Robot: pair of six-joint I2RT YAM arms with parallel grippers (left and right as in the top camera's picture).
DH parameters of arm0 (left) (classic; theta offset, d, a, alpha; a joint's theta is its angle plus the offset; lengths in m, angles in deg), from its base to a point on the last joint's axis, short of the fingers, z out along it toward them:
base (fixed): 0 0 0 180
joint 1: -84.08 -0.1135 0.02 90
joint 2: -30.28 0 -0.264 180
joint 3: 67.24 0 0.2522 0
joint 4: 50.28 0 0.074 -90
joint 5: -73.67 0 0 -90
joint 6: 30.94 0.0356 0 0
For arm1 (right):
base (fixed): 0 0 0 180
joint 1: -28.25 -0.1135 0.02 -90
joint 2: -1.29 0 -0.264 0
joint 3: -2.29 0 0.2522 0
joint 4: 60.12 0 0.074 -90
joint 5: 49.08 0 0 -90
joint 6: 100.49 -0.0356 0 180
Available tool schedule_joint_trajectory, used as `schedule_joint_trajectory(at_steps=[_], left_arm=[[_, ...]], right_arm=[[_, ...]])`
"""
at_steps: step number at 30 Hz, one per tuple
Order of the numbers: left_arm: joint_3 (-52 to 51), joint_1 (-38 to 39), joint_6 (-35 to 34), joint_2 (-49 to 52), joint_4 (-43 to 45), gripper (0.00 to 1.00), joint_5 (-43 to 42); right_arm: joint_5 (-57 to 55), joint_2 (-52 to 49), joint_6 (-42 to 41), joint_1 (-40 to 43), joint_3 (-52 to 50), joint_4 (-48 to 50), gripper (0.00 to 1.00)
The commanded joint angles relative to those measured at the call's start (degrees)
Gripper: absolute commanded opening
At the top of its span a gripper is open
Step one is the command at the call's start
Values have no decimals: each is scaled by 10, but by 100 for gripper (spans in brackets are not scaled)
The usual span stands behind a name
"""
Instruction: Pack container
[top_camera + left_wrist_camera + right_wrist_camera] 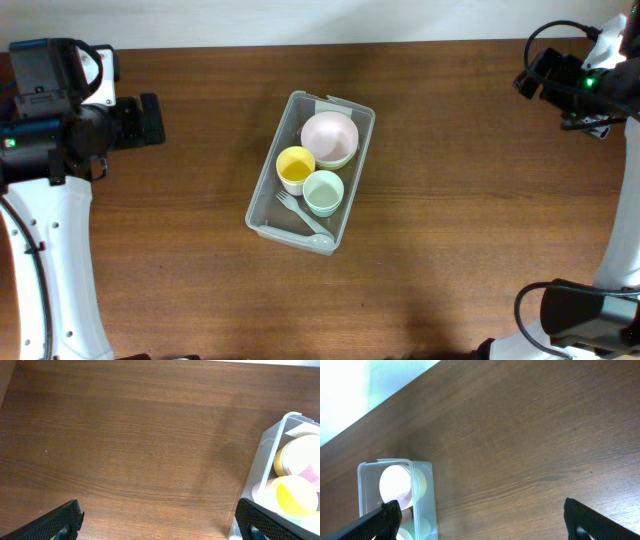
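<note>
Brown wooden desk (pixel 450 200), and the clear rectangular plastic container (pixel 268 168) sits mid-desk, well apart from both arms. Left gripper (pixel 159 521) is at the left edge with its jaws spread wide. Right gripper (pixel 484 521) is at the far right corner, also spread. Inside are a round pink bowl (pixel 330 135), a yellow cup (pixel 295 165), a green cup (pixel 323 190), and seemingly a pale fork (pixel 303 213).
</note>
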Motion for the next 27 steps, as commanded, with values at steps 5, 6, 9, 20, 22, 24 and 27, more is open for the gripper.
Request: schedule_joint_trajectory(at_steps=[5,6,9,20,22,24,27], left_arm=[[6,-2,-8,-4,2,100,-9],[6,-2,-8,-4,2,100,-9],[6,-2,-8,-4,2,100,-9],[6,-2,-8,-4,2,100,-9],[6,-2,-8,-4,2,100,-9],[6,-2,-8,-4,2,100,-9],[6,-2,-8,-4,2,100,-9]], right_arm=[[1,-1,-3,2,1,0,99],[1,-1,-3,2,1,0,99],[0,-1,-3,0,1,0,99],[-7,158,5,-72,0,-4,99],[-46,192,17,-86,-5,-2,99],[-78,226,17,-89,-19,0,99],[-97,278,18,-89,-65,42,99]])
